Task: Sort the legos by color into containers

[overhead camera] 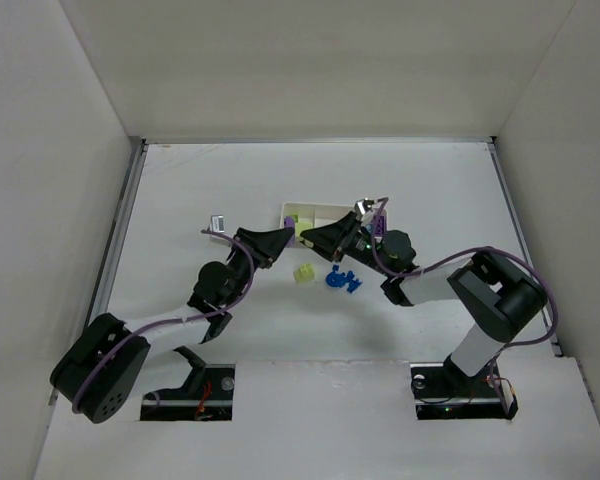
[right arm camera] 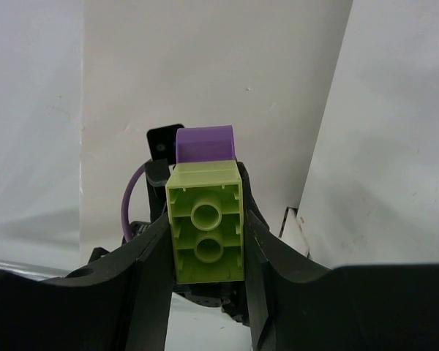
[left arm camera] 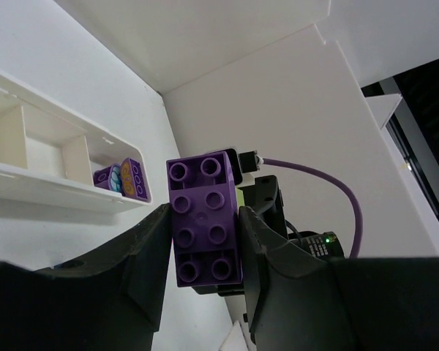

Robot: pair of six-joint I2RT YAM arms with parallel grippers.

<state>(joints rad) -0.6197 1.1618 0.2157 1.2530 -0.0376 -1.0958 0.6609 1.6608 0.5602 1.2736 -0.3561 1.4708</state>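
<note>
A purple lego is pinched between the fingers of my left gripper, studs facing the camera. My right gripper is shut on a lime-green lego, its hollow underside towards the camera, and a purple lego sits on its far end. In the top view the left gripper and right gripper meet tip to tip just in front of the white containers tray. The tray's end compartment holds purple legos. A lime-green lego and blue legos lie on the table.
A small grey-and-white object lies left of the tray. White walls enclose the table on the left, back and right. The tray's middle compartments look bare in the left wrist view.
</note>
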